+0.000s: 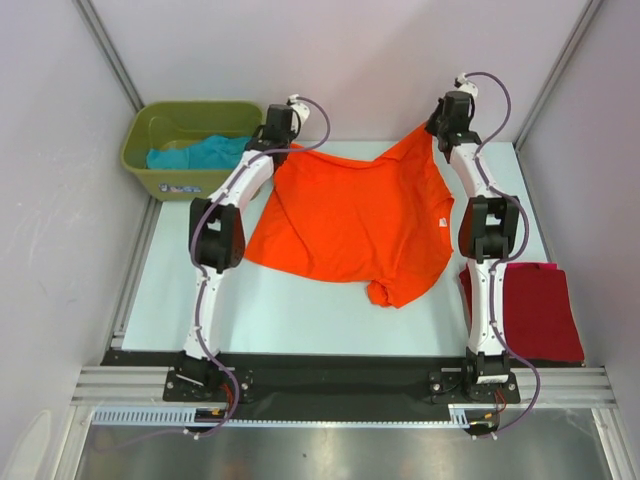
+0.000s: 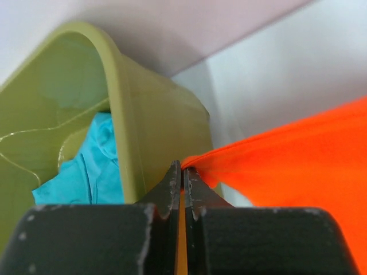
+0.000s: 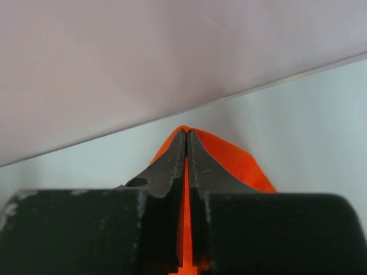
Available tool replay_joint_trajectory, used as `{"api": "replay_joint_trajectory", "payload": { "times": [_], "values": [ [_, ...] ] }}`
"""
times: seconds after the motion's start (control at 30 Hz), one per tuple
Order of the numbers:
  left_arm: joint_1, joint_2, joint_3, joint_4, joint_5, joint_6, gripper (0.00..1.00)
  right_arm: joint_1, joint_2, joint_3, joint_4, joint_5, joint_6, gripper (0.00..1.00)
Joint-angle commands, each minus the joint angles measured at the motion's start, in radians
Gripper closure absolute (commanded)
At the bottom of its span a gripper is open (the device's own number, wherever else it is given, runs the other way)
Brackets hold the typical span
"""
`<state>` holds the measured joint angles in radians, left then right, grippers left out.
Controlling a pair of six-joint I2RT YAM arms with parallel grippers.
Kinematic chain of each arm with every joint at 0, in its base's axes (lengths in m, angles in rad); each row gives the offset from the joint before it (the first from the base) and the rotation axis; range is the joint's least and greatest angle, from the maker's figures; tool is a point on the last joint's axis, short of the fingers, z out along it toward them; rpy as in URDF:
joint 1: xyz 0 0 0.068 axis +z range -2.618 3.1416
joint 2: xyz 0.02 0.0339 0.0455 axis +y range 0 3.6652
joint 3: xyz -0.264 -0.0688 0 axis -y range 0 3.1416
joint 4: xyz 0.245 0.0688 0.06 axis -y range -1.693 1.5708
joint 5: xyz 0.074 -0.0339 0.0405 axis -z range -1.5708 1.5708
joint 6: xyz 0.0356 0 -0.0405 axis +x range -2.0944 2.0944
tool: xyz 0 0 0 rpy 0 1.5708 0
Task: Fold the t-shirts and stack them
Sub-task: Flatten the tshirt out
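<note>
Left gripper [image 2: 183,169]: pinching orange t-shirt [image 1: 350,215] corner at 11 o'clock, beside olive bin [image 1: 215,183].
Right gripper [image 3: 187,133]: pinching far corner, 1 o'clock.
Cloth lie: spreads toward 6 o'clock from both; held edge runs 9–3.

olive bin [image 2: 143,132] just beside left pincer [image 2: 182,167], back wall [image 3: 172,57] near right pincer [image 3: 187,133], open table [image 1: 300,315] nearside

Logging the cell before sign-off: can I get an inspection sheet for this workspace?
Surface: pale table, nothing spilled.
Job's things: orange shirt spread mid-table, far corners lifted; red shirt folded, near right; teal shirt in bin.
Clutter: the green bin, far left.
Hands: left hand and right hand each shut on orange shirt.
Cables: purple cables follow both arms.
Surroundings: plain walls, metal frame.
</note>
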<state>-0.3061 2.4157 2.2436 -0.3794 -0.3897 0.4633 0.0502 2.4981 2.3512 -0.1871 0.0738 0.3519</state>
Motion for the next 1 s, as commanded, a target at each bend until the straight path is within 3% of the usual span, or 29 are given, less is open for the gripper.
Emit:
{"api": "replay_joint_trajectory", "payload": {
  "times": [0.0, 0.1, 0.13, 0.17, 0.2, 0.23, 0.27, 0.3, 0.4, 0.53, 0.57, 0.63, 0.73, 0.83, 0.97],
  "values": [
    [0.018, 0.029, 0.085, 0.177, -0.100, 0.006, 0.97, -0.007, 0.030, 0.102, 0.106, 0.054, 0.085, 0.96],
    [0.018, 0.078, 0.137, 0.195, -0.107, 0.023, 0.89, -0.006, 0.051, 0.123, 0.095, 0.046, 0.102, 0.87],
    [0.019, 0.085, 0.145, 0.201, -0.107, 0.028, 0.71, -0.004, 0.051, 0.123, 0.091, 0.044, 0.098, 0.79],
    [0.018, 0.086, 0.145, 0.209, -0.098, 0.026, 0.55, -0.006, 0.048, 0.123, 0.083, 0.044, 0.093, 0.57],
    [0.018, 0.080, 0.142, 0.205, -0.078, 0.023, 0.38, -0.006, 0.042, 0.125, 0.057, 0.035, 0.084, 0.47],
    [0.018, 0.074, 0.140, 0.194, -0.040, 0.002, 0.14, -0.009, 0.025, 0.125, 0.040, 0.026, 0.078, 0.38],
    [0.018, 0.062, 0.139, 0.148, -0.002, -0.017, 0.10, -0.010, 0.010, 0.123, 0.020, 0.015, 0.053, 0.28],
    [0.018, 0.030, 0.136, 0.119, 0.038, -0.035, 0.06, -0.012, -0.004, 0.123, -0.035, 0.006, 0.039, 0.26],
    [0.015, -0.096, 0.047, 0.042, 0.217, -0.098, 0.05, -0.012, -0.115, 0.091, -0.202, 0.021, -0.019, 0.25],
    [-0.001, -0.272, -0.157, 0.019, 0.455, -0.068, 0.07, -0.012, -0.359, -0.204, -0.279, 0.049, -0.048, 0.26],
    [-0.010, -0.289, -0.179, -0.049, 0.495, -0.049, 0.09, -0.007, -0.472, -0.359, -0.284, 0.047, -0.048, 0.27],
    [-0.017, -0.334, -0.202, -0.134, 0.603, 0.019, 0.18, 0.002, -0.574, -0.487, -0.308, 0.055, -0.044, 0.29],
    [-0.025, -0.418, -0.321, -0.249, 0.624, 0.121, 0.26, 0.039, -0.746, -0.734, -0.376, 0.096, -0.027, 0.31],
    [-0.024, -0.547, -0.536, -0.260, 0.551, 0.258, 0.32, 0.074, -0.902, -0.953, -0.428, 0.101, 0.022, 0.32],
    [-0.027, -0.722, -0.853, -0.270, 0.477, 0.478, 0.31, 0.103, -1.082, -1.183, -0.494, 0.058, 0.128, 0.36]
  ]
}}
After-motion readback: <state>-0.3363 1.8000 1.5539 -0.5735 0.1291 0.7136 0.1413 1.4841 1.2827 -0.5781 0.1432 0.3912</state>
